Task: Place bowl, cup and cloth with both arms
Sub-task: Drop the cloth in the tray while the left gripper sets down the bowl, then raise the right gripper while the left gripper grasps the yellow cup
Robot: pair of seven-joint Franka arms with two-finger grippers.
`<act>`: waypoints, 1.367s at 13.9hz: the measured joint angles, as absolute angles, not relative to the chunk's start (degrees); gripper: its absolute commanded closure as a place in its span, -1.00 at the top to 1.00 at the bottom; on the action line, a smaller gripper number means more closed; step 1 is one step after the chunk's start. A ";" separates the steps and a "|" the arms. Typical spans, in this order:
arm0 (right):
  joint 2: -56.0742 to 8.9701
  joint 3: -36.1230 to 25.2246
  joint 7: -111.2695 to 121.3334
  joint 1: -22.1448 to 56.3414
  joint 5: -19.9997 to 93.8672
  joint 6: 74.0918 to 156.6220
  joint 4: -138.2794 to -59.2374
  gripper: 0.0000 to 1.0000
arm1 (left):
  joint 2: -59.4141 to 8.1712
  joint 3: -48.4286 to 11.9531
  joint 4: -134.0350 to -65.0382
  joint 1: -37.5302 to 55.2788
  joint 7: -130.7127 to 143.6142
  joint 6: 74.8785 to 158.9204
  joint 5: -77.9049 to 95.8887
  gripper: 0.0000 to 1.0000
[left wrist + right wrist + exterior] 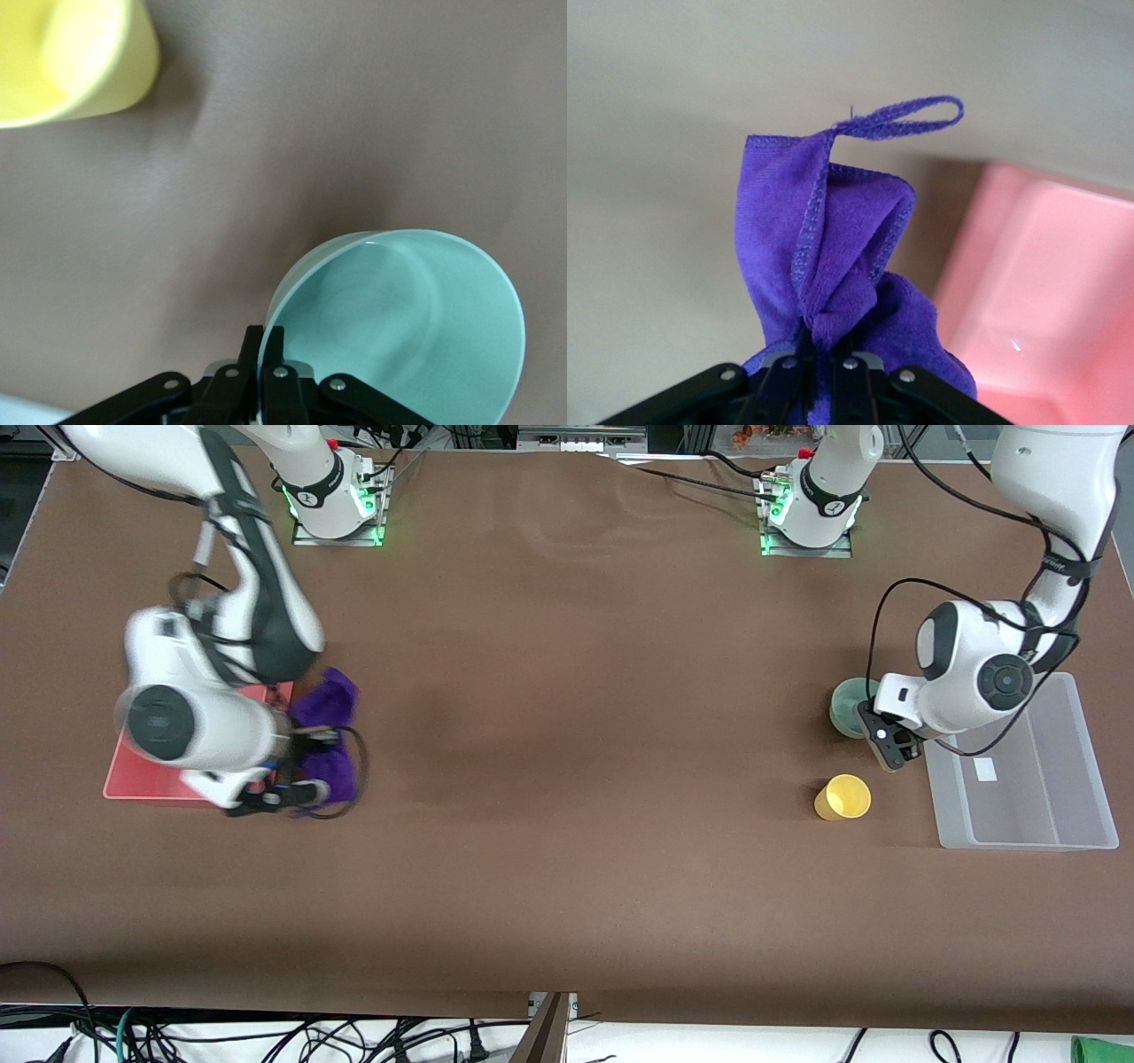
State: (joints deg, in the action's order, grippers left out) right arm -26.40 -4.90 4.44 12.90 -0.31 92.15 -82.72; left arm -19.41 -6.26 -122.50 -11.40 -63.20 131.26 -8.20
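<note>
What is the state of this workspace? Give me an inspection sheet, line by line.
Surface: brown table, bare in the middle.
Bowl: mint-green bowl, rim pinched by the left gripper, next to the clear bin.
Cup: yellow cup stands free, nearer the front camera than the bowl.
Cloth: purple cloth bunched in the right gripper, loop showing, by the red tray.
Clutter: nothing seen.
Grippers: both shut on their loads.
Cables: black cables run along both arms; loose wires lie below the table's front edge.
Surroundings: both arm bases show green lights.
</note>
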 measured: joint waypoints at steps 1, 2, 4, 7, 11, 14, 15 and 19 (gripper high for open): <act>-26.09 -8.41 8.73 12.74 -0.30 89.32 -81.52 -1.00 | -18.76 -6.24 -119.36 -11.42 -63.29 125.91 -8.20 -1.00; -26.06 -11.91 12.90 12.49 -0.29 88.08 -81.10 -1.00 | -18.21 -6.16 -115.74 -11.45 -63.77 120.35 -8.21 -1.00; -26.74 -16.71 17.37 11.57 -0.27 87.48 -81.65 -1.00 | -17.75 -5.56 -108.86 -11.82 -66.89 112.77 -8.31 -1.00; -28.54 -19.12 18.14 10.99 -0.17 88.30 -85.56 -1.00 | -19.76 -4.51 -102.59 -16.15 -71.99 111.62 -13.03 -1.00; -29.76 -20.02 18.07 10.46 -0.15 96.00 -93.70 -1.00 | -28.98 -4.31 -99.64 -24.50 -78.60 122.19 -14.00 -1.00; -29.87 -20.96 17.64 10.18 -0.04 101.32 -99.27 -0.84 | -34.61 -4.38 -99.29 -27.01 -79.49 128.07 -14.00 -0.23; -29.99 -21.23 17.59 10.10 0.15 102.64 -100.61 0.09 | -35.56 -4.39 -99.11 -27.10 -79.51 128.68 -14.00 0.53; -30.47 -21.53 17.44 10.01 0.68 104.65 -101.64 1.00 | -35.03 -4.98 -96.97 -27.00 -79.50 127.80 -14.00 1.00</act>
